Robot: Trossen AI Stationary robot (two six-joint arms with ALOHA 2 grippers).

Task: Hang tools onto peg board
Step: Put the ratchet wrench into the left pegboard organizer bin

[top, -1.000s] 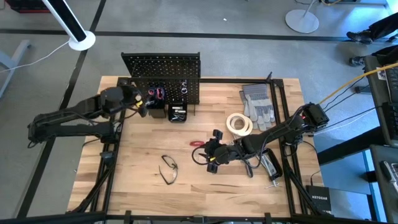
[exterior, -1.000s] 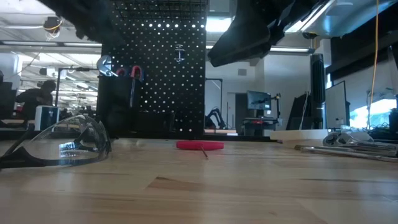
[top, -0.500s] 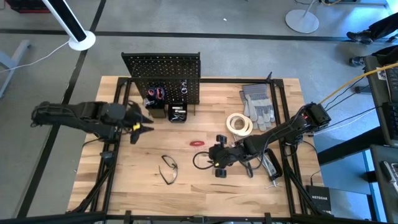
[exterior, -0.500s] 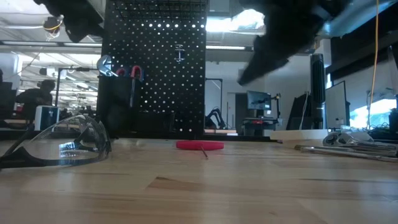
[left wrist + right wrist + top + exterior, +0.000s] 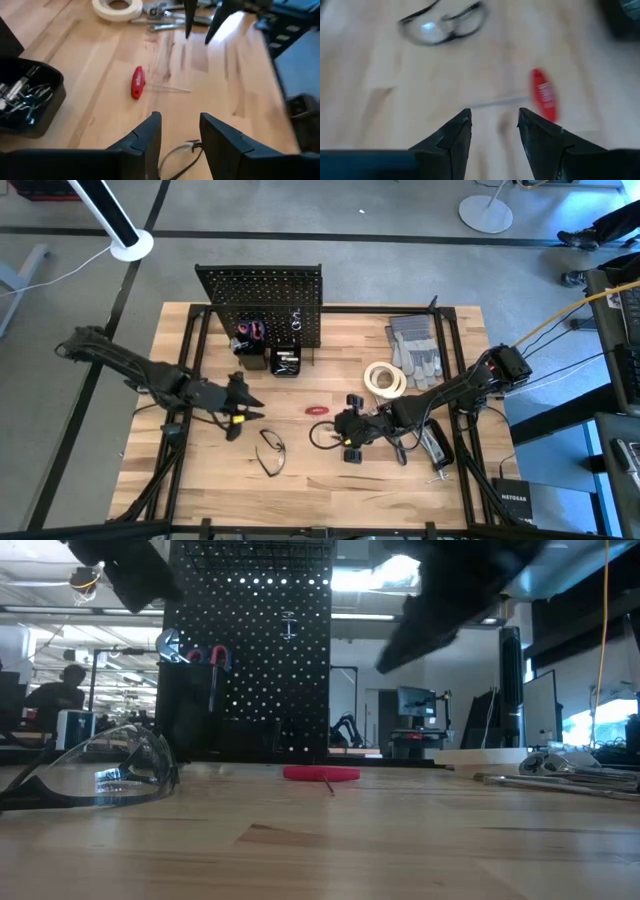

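Peg board [image 5: 262, 305] stands upright at table [image 5: 330, 485] back edge, pliers already in its bins. Both arms out front of board, nothing held. Left gripper [image 5: 243, 408], fingers apart w/ a gap, empty, sits just beside safety glasses [image 5: 270, 451]. Right gripper [image 5: 347, 442], fingers apart, empty, is near red-handled tool [image 5: 319, 411]. Step looks like approach to next pickups; next needs lowering and closing on each.

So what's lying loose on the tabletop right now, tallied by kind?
Safety glasses: 1
Red-handled tool: 1
White tape roll: 1
Grey work gloves: 1 pair
Silver metal tools by the right arm: a cluster, number unclear
Total: 4 countable kinds, plus that cluster
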